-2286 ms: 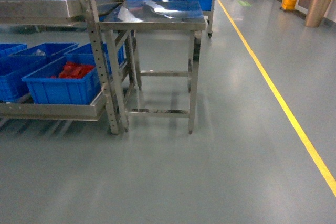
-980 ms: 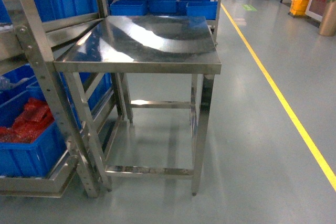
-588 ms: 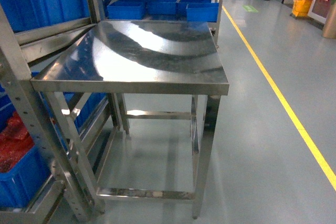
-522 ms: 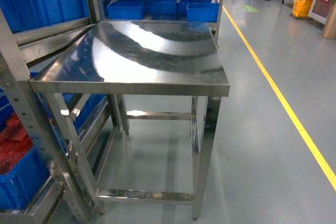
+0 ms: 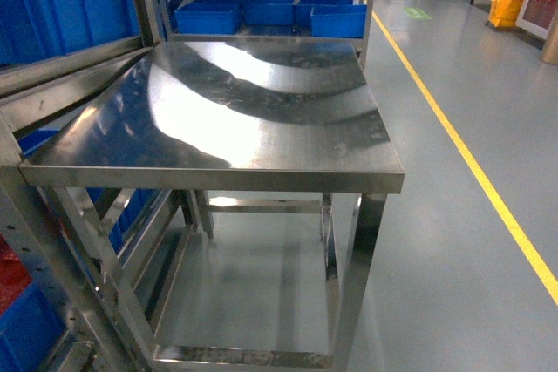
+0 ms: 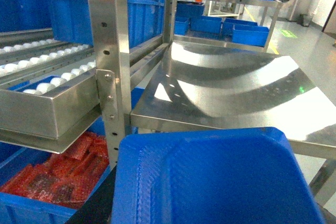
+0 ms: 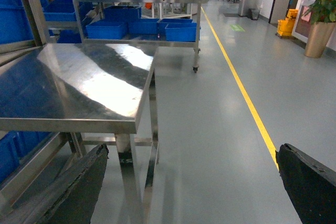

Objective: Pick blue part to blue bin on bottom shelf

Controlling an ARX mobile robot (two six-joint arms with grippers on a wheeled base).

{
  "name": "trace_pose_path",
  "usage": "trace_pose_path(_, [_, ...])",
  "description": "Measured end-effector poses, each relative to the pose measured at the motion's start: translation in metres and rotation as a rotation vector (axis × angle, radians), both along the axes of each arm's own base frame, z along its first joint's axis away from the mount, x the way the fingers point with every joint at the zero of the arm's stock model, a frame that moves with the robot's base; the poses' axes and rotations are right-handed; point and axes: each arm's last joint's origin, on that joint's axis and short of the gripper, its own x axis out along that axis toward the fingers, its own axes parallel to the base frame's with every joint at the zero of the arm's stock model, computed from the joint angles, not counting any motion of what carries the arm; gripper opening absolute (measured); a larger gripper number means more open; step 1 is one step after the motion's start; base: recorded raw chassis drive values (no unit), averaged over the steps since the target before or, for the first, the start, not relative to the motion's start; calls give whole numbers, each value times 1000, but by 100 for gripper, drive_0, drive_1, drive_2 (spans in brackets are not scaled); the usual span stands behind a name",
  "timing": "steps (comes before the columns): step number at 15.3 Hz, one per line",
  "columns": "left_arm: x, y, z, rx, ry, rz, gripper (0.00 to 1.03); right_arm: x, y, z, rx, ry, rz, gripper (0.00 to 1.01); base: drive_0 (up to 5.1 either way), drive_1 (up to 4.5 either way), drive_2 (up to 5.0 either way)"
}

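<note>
My right fingers (image 7: 310,187) gape wide w/ nothing in them, left ones I can't see; blue part is in my left gripper by the table (image 5: 261,119), prob. light & stiff.

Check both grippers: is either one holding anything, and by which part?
Right gripper is open and holds nothing. The left wrist view is filled by the blue part; the left gripper itself isn't visible, but it holds the part; exactly where cannot be told.
</note>
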Motion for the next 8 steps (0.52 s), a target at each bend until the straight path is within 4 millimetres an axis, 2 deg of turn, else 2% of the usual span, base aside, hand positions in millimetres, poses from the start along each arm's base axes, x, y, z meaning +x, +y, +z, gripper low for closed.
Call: trace_pose_path(8, [0, 0, 0, 1, 4, 0, 43, 0, 0, 0, 0, -1, 0, 98, -486, 255, 255])
